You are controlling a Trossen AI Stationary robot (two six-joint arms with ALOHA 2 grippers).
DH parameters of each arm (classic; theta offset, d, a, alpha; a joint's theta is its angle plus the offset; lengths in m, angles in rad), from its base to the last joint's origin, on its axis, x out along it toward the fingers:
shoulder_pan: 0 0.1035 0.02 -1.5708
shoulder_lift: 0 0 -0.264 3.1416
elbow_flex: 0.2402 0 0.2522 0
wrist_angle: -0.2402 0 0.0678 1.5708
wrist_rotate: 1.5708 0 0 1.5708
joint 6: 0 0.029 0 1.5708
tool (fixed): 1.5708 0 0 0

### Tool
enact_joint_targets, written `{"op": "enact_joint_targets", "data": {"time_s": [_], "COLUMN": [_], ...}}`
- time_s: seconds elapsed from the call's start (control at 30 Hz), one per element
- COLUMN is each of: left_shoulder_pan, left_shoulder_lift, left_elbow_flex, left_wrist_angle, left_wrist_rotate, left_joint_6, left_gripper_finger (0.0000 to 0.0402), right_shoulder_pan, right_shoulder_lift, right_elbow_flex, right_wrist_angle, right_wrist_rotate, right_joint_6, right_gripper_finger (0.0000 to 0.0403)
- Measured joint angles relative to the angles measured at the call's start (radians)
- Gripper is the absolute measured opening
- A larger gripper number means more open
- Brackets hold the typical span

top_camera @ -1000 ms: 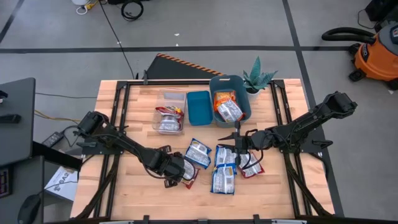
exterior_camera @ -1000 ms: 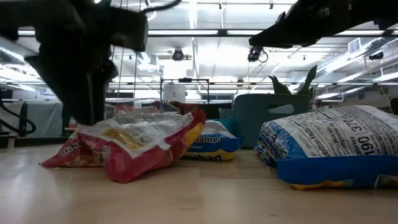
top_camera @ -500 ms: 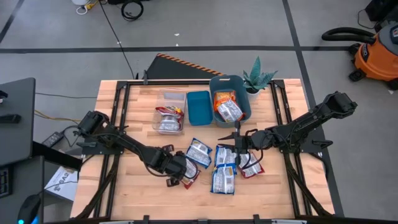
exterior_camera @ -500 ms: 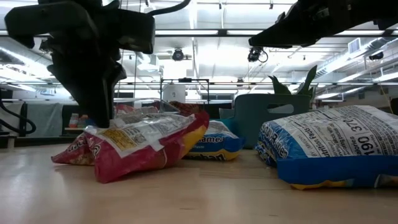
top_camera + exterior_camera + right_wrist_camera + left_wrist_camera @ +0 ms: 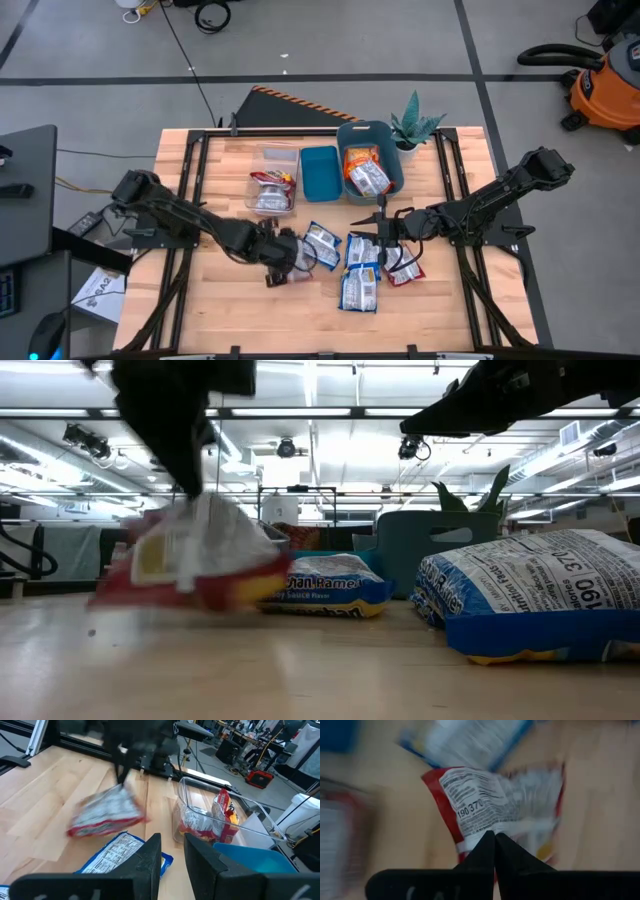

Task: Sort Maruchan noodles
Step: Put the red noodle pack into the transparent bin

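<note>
A red-trimmed Maruchan noodles packet [image 5: 505,802] hangs under my left gripper [image 5: 284,256], which is shut on it left of the table's middle; the low view shows the same packet [image 5: 190,555] off the wood. Blue-trimmed packets [image 5: 320,245] [image 5: 358,290] and another red one [image 5: 405,272] lie flat on the table. My right gripper [image 5: 383,228] hovers over them, open, with nothing between its fingers [image 5: 150,852]. My left gripper pinches the seam across the red packet's back between its two fingertips, which meet over it. The fingers come steeply from above. The packet hangs below them, tilted and lifted clear of the table.
A clear bin [image 5: 273,180] holding red packets, a teal box [image 5: 320,172] and a blue bin [image 5: 370,160] with orange-trimmed packets stand at the far middle. A potted plant [image 5: 415,125] is beside them. Bare wood lies toward the near left.
My left gripper has shut on the red packet and risen, moving a little toward the far edge. The packet, which lay on the table, now hangs clear of it and swings.
</note>
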Motion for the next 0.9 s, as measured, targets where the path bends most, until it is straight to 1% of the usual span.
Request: {"op": "enact_joint_targets", "data": {"time_s": [0.1,0.27,0.4,0.47,0.53,0.63,0.73,0.8,0.9], "left_shoulder_pan": [0.038,0.148,0.270,0.344,0.429,0.559,0.692,0.780,0.896], "left_shoulder_lift": [-0.074,-0.189,-0.270,-0.287,-0.286,-0.271,-0.234,-0.214,-0.165], "left_elbow_flex": [0.018,0.044,0.050,0.050,0.051,0.050,0.050,0.050,0.050], "left_wrist_angle": [-0.034,-0.073,-0.087,-0.087,-0.082,-0.073,-0.051,-0.035,-0.042], "left_wrist_rotate": [-0.064,-0.146,-0.225,-0.275,-0.300,-0.275,-0.207,-0.140,-0.004], "left_joint_6": [0.047,0.152,0.243,0.283,0.325,0.369,0.417,0.444,0.454], "left_gripper_finger": [0.0003,0.0002,0.0001,0.0001,0.0002,0.0003,0.0003,0.0004,0.0004], "right_shoulder_pan": [0.000,0.000,-0.002,-0.002,-0.002,0.000,0.006,0.006,0.006], "right_shoulder_lift": [0.000,0.000,0.000,0.000,0.000,0.000,0.000,0.000,0.000], "right_elbow_flex": [0.000,0.000,0.000,0.000,0.000,0.000,0.000,0.000,0.000], "right_wrist_angle": [0.000,0.001,0.000,0.001,0.000,-0.001,0.000,-0.002,-0.006], "right_wrist_rotate": [0.000,0.000,0.000,0.000,0.000,0.000,-0.001,-0.001,-0.001], "right_joint_6": [0.000,0.000,-0.001,-0.005,-0.004,-0.001,-0.001,-0.001,-0.005], "right_gripper_finger": [0.0090,0.0090,0.0090,0.0090,0.0090,0.0090,0.0090,0.0090,0.0090]}}
